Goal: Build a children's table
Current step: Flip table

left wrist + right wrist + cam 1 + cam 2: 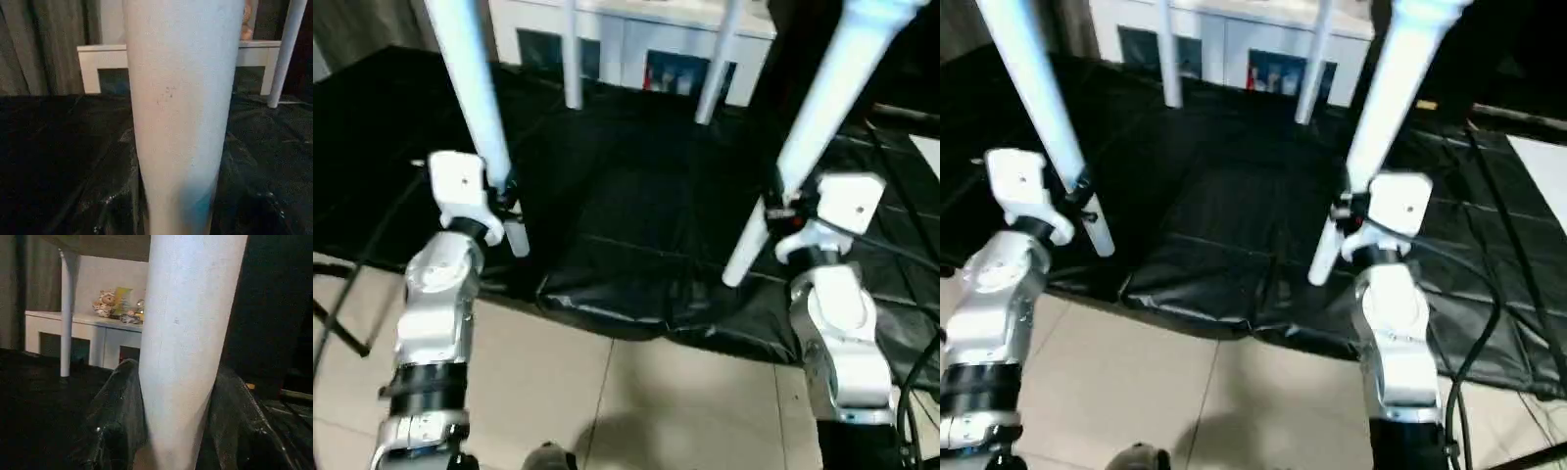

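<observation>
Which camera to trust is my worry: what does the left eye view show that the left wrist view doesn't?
Left eye view adds both hands: left hand gripping the left near leg, right hand gripping the right near leg, plus tiled floor. Left wrist view adds small specks on that left leg. Shared: left near leg, a far leg, black cover, white cabinet.

Light falls from above and in front — the white legs [475, 88] glow pale blue, nearly washed out. The black cover [636, 255] carries soft streaks of glare along its creases and folded front edge. A dim shadow pools on the floor tiles [636, 421] — everything looks slightly soft. In the wrist views the near leg [183, 112] is clearer, the surroundings murky.
</observation>
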Robot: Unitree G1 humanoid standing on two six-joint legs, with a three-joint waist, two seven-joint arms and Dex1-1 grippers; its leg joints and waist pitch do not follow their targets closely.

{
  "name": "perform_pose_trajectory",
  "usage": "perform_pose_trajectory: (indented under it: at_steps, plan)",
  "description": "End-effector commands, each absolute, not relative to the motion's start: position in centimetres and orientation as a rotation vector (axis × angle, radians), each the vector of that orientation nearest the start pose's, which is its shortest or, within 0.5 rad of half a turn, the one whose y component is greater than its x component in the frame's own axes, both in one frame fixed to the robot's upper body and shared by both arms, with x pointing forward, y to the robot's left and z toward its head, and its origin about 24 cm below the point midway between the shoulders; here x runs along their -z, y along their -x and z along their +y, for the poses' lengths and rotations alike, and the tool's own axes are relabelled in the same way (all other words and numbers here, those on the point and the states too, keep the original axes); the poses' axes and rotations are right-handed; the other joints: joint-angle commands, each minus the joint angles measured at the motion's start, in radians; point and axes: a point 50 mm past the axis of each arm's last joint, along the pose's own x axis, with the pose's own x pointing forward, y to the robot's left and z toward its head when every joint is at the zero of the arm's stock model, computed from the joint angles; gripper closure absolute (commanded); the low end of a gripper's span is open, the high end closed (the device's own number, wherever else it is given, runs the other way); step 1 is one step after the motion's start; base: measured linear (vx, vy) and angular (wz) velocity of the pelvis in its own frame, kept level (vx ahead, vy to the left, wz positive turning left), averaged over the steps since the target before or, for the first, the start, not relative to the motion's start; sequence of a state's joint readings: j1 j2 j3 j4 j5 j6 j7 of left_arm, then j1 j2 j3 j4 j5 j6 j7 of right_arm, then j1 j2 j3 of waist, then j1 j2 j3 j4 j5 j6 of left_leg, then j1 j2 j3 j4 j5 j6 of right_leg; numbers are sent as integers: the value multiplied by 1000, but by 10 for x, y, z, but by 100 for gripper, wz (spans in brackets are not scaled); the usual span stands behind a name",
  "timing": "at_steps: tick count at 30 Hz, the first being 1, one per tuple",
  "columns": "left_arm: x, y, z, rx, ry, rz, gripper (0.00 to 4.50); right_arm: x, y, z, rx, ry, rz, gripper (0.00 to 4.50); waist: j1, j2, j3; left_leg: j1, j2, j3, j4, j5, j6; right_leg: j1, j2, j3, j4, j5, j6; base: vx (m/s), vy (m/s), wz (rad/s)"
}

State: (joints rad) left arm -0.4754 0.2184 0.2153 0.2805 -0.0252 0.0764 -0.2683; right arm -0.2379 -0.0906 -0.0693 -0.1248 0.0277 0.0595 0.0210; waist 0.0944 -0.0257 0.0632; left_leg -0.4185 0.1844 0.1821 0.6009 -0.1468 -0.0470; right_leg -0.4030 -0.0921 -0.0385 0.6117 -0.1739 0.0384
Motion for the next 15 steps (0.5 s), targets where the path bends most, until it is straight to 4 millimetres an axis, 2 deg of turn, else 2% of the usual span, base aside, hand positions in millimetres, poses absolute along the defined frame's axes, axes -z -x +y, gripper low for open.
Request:
perform_pose_trajectory:
  at_steps: [1,3,4,5,6,9,10,12,13,14,15]
  plan:
    - [-119,-344,194,170,-233,-119,286,-118,-295,-157,-85,131,-237,291,-17,14,-67,56,28,-26,-89,-507,-80,2,-38,24,-100,-460,-62,0,0,0]
    - [-119,-344,196,158,-249,-119,286,-114,-296,-154,-119,119,-221,291,-25,13,-66,54,29,-31,-91,-524,-85,5,-39,21,-100,-478,-65,0,0,0]
    - [-119,-344,197,149,-276,-122,251,-113,-297,-152,-132,107,-224,291,-27,14,-66,55,30,-32,-90,-536,-86,3,-39,20,-102,-488,-66,0,0,0]
    - [-121,-344,198,136,-286,-136,216,-113,-298,-151,-136,113,-227,235,-28,13,-66,57,30,-33,-90,-541,-86,2,-40,20,-102,-490,-67,0,0,0]
    - [-121,-343,198,133,-284,-145,216,-114,-298,-149,-152,103,-234,235,-30,11,-66,58,30,-33,-90,-548,-84,0,-39,20,-105,-494,-69,0,0,0]
    - [-129,-339,196,132,-246,-209,201,-118,-299,-147,-165,106,-279,214,-35,12,-65,56,31,-34,-90,-543,-82,1,-40,21,-103,-489,-78,0,0,0]
    - [-132,-338,195,133,-225,-230,173,-119,-298,-147,-168,104,-291,184,-39,11,-67,55,31,-33,-89,-546,-78,2,-42,21,-103,-482,-89,0,0,0]
    - [-138,-332,193,137,-171,-276,168,-119,-295,-150,-163,102,-316,177,-40,10,-68,54,33,-32,-89,-536,-71,1,-41,22,-101,-457,-101,0,0,0]
    - [-142,-326,191,140,-127,-312,146,-119,-291,-152,-154,102,-336,158,-38,13,-68,51,35,-32,-91,-534,-68,3,-41,22,-97,-437,-110,0,0,0]
    - [-144,-323,190,141,-115,-327,146,-119,-289,-153,-152,100,-343,158,-38,12,-68,50,36,-32,-91,-532,-68,5,-42,22,-96,-427,-113,0,0,0]
    - [-145,-320,189,139,-100,-337,122,-120,-286,-155,-136,101,-352,134,-36,11,-68,51,37,-29,-89,-526,-62,3,-41,23,-96,-412,-116,0,0,0]
